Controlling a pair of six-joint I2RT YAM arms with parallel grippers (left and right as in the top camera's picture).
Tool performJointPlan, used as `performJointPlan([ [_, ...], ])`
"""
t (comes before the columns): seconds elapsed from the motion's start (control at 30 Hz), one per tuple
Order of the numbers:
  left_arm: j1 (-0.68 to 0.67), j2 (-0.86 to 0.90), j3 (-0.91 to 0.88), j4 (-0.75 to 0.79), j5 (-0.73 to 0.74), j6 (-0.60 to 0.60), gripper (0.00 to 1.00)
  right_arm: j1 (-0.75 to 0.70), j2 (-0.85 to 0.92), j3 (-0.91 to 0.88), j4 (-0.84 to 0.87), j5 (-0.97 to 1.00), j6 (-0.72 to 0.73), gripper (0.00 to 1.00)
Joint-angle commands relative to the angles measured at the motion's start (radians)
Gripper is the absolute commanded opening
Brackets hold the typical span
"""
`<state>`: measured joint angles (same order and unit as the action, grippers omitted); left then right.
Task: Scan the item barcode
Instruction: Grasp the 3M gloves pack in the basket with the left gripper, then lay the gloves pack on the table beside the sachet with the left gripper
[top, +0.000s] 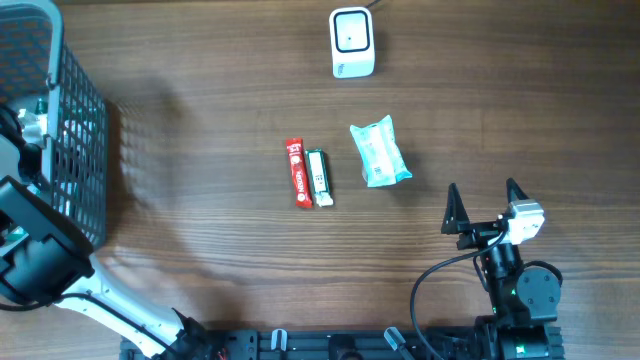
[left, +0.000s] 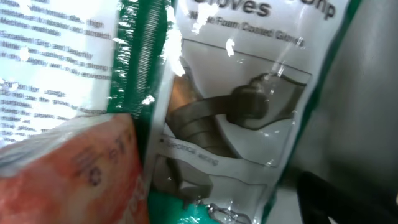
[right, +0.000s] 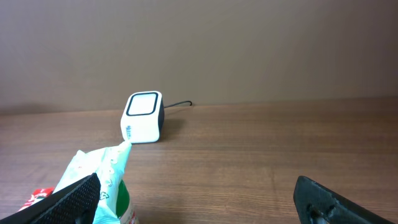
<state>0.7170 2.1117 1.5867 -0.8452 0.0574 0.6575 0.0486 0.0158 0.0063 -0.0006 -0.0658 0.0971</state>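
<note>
The white barcode scanner (top: 352, 42) stands at the far middle of the table, and the right wrist view shows the scanner (right: 144, 115) ahead on the left. My left arm (top: 35, 250) reaches into the grey wire basket (top: 80, 120), where its gripper is hidden from above. In the left wrist view a clear, green-edged glove packet (left: 242, 106) fills the frame, with an orange packet (left: 74, 168) beside it. My left gripper (left: 205, 210) is open around the glove packet; only its right finger (left: 351, 199) shows. My right gripper (top: 484, 203) stands open and empty near the front right.
On the table's middle lie a red stick packet (top: 296, 172), a green stick packet (top: 319, 177) and a mint-green pouch (top: 379, 150). The pouch (right: 102, 180) is ahead and to the left of my right gripper's left finger (right: 71, 199).
</note>
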Motion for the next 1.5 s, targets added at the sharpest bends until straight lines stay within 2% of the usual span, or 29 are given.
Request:
performJointPlan([
  [0.0,0.003,0.082,-0.016,0.000,-0.014,0.003,0.56,-0.007,-0.002,-0.001,0.002,0.016,0.008,1.00],
  [0.03,0.003,0.082,-0.016,0.007,-0.014,-0.017,0.38,-0.007,-0.002,-0.001,0.002,0.016,0.008,1.00],
  [0.07,0.003,0.080,-0.016,0.013,-0.014,-0.037,0.14,-0.007,-0.002,-0.001,0.002,0.016,0.008,1.00],
  [0.1,0.003,0.080,-0.016,0.016,-0.014,-0.051,0.06,-0.007,-0.002,-0.001,0.002,0.016,0.008,1.00],
  [0.13,0.003,0.076,-0.014,0.019,-0.014,-0.068,0.04,-0.007,-0.002,-0.001,0.002,0.016,0.008,1.00],
  [0.2,0.003,0.055,-0.005,0.019,-0.014,-0.084,0.04,-0.007,-0.002,-0.001,0.002,0.016,0.008,1.00],
  [0.27,0.003,0.016,0.030,0.019,-0.013,-0.158,0.04,-0.007,-0.002,-0.001,0.002,0.016,0.008,1.00],
  [0.37,0.003,-0.079,0.128,0.018,-0.014,-0.332,0.04,-0.007,-0.002,-0.001,0.002,0.016,0.008,1.00],
  [0.43,0.003,-0.152,0.185,0.019,-0.014,-0.407,0.04,-0.007,-0.002,-0.001,0.002,0.016,0.008,1.00],
  [0.57,0.000,-0.363,0.294,0.043,-0.011,-0.573,0.04,-0.007,-0.002,-0.001,0.002,0.016,0.008,1.00],
  [0.7,-0.043,-0.575,0.302,0.054,0.071,-0.731,0.04,-0.007,-0.002,-0.001,0.002,0.016,0.008,1.00],
  [0.77,-0.111,-0.650,0.302,-0.011,0.077,-0.786,0.04,-0.007,-0.002,-0.001,0.002,0.016,0.008,1.00],
  [0.83,-0.239,-0.708,0.302,-0.129,0.081,-0.805,0.04,-0.007,-0.002,-0.001,0.002,0.016,0.008,1.00],
  [1.0,-0.642,-0.715,0.254,-0.375,0.040,-0.824,0.04,-0.007,-0.002,-0.001,0.002,0.016,0.008,1.00],
  [1.13,-0.853,-0.666,0.094,-0.349,-0.010,-0.829,0.04,-0.007,-0.002,-0.001,0.002,0.016,0.008,1.00],
  [1.2,-0.930,-0.624,-0.012,-0.306,-0.011,-0.879,0.04,-0.007,-0.002,-0.001,0.002,0.016,0.008,1.00],
  [1.33,-1.041,-0.511,-0.246,-0.126,-0.037,-0.988,0.04,-0.007,-0.002,-0.001,0.002,0.016,0.008,1.00],
  [1.37,-1.059,-0.487,-0.285,-0.081,-0.037,-0.988,0.08,-0.007,-0.002,-0.001,0.002,0.016,0.008,1.00],
  [1.4,-1.085,-0.448,-0.336,-0.020,-0.053,-0.986,0.20,-0.007,-0.002,-0.001,0.002,0.016,0.008,1.00],
  [1.43,-1.099,-0.417,-0.360,0.008,-0.060,-0.975,0.55,-0.007,-0.002,-0.001,0.003,0.016,0.008,1.00],
  [1.47,-1.106,-0.392,-0.365,0.016,-0.059,-0.976,0.77,-0.007,-0.002,-0.001,0.002,0.016,0.008,1.00],
])
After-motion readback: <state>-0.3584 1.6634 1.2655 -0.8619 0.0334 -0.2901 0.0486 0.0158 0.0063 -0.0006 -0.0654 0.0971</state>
